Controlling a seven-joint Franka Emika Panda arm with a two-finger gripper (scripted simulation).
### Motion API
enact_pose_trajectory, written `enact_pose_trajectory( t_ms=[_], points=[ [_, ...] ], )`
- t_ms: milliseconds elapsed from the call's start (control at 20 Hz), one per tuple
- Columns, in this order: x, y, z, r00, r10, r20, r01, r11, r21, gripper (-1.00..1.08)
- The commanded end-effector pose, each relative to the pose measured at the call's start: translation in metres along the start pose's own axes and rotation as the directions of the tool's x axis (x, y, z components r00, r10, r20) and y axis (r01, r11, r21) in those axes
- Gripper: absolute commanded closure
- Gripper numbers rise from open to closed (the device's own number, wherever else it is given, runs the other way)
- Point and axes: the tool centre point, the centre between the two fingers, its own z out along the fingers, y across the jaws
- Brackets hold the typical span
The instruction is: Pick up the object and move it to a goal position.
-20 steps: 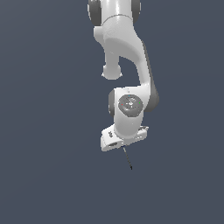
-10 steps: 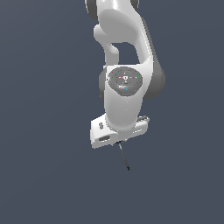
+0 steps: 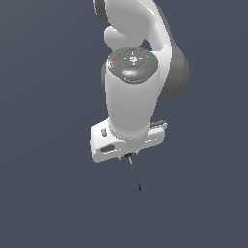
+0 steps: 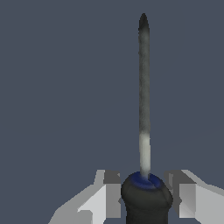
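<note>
The screwdriver sits between my fingers in the wrist view: black handle, bluish collar, thin dark shaft pointing away from the camera. My gripper is shut on the handle, one grey pad on each side. In the exterior view the white hand hides the fingers and the handle. Only the thin shaft sticks out below the gripper, slanting down toward the exterior view's right. The screwdriver hangs in the air, touching nothing else.
The white arm fills the upper middle of the exterior view. Plain dark grey-blue background lies all around, with no other objects, edges or markers visible.
The arm and gripper have grown larger in the exterior view, coming toward the camera with the screwdriver still held. The shaft still points downward below the hand.
</note>
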Motion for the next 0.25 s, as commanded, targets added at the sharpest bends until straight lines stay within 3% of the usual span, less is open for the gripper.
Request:
enact_pose_trajectory(
  t_ms=[0,200],
  points=[
    [0.0013,0.0017,-0.0056,1.000,0.000,0.000,0.000,1.000,0.000,1.08],
    [0.0019,0.0027,-0.0084,1.000,0.000,0.000,0.000,1.000,0.000,1.08]
  ],
)
